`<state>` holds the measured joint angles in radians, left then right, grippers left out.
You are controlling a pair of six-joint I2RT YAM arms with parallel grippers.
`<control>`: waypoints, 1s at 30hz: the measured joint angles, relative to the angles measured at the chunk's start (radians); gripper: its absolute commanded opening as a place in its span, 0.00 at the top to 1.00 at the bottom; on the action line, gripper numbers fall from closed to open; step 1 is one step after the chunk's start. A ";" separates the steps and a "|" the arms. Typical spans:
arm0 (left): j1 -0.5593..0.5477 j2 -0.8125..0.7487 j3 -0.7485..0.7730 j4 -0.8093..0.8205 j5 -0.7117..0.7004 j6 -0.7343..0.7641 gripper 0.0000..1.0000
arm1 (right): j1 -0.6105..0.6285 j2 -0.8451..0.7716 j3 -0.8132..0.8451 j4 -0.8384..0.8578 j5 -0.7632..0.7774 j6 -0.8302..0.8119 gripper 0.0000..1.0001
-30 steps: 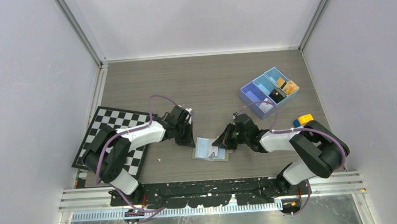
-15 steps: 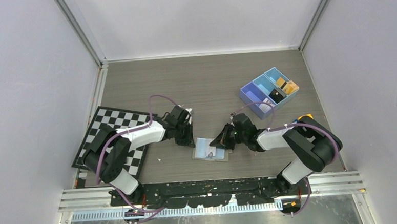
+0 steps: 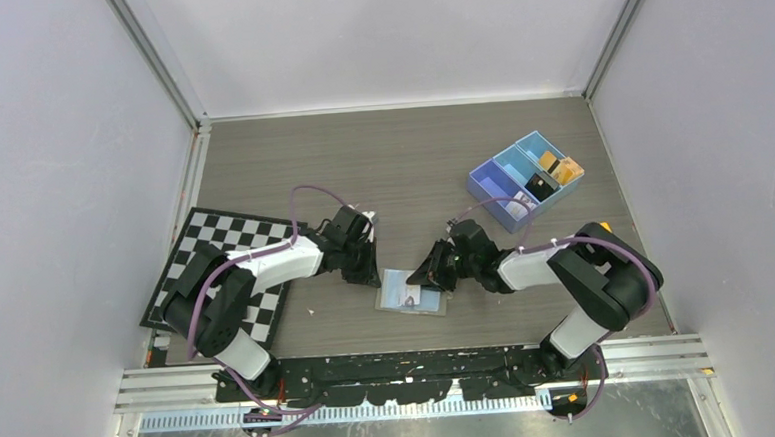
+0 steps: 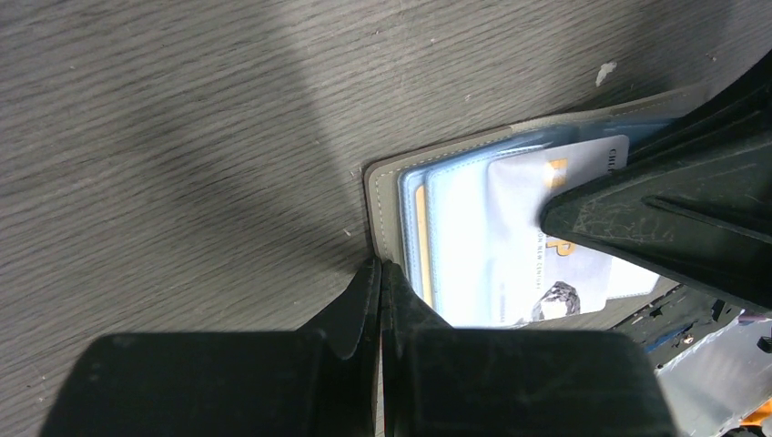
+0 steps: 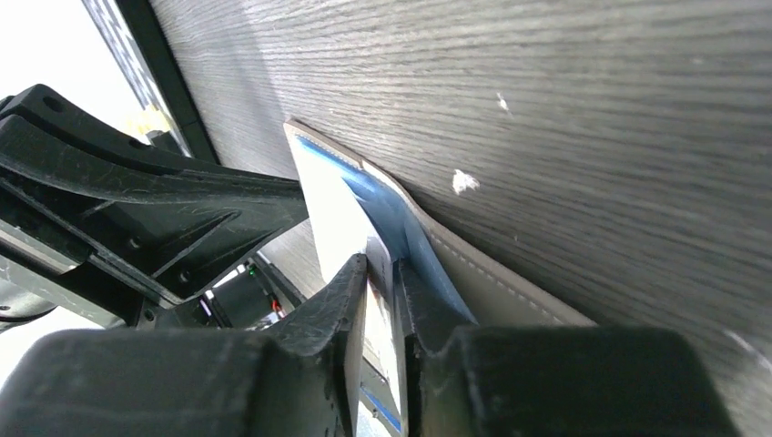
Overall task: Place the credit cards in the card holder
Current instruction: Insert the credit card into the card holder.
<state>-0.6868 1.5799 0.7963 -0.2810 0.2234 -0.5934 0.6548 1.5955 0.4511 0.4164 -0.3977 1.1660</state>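
On the worktop, lower centre, our left gripper stays shut, pinning the holder by its edge. The right gripper has slid left, jaws narrowly parted around the white card. Still pinching? We can't tell. The card looks nearly pocketed.

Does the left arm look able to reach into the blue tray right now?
Probably not: the left gripper is shut against the card holder, the blue tray sits far to the right, and the right gripper and its arm lie between.
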 measured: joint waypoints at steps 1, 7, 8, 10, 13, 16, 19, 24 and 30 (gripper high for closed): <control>0.000 0.000 0.000 0.000 -0.002 0.000 1.00 | 0.001 -0.012 0.002 -0.022 0.010 -0.003 0.72; 0.000 0.000 0.000 0.001 -0.006 0.000 1.00 | 0.007 -0.137 0.023 -0.241 0.095 -0.054 0.57; 0.000 -0.001 0.000 0.001 -0.006 0.000 1.00 | 0.008 -0.166 0.029 -0.287 0.111 -0.066 0.55; 0.000 -0.002 0.000 0.000 -0.008 0.000 1.00 | 0.009 -0.224 0.037 -0.380 0.150 -0.092 0.54; 0.000 -0.002 0.000 0.000 -0.009 0.000 1.00 | 0.009 -0.272 0.044 -0.483 0.184 -0.116 0.54; 0.000 -0.002 0.000 0.000 -0.009 0.000 1.00 | 0.011 -0.294 0.052 -0.542 0.199 -0.124 0.57; 0.000 -0.003 0.000 0.000 -0.011 0.000 1.00 | 0.024 -0.302 0.052 -0.561 0.200 -0.119 0.57; 0.000 -0.005 -0.001 0.000 -0.013 0.000 1.00 | 0.057 -0.306 0.052 -0.549 0.199 -0.101 0.63; 0.000 -0.007 -0.003 -0.001 -0.013 0.000 1.00 | 0.075 -0.264 0.052 -0.514 0.198 -0.086 0.67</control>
<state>-0.6872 1.5726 0.7929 -0.2817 0.2108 -0.5934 0.7296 1.3312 0.5034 -0.0975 -0.1997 1.0798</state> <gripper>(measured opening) 0.007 0.352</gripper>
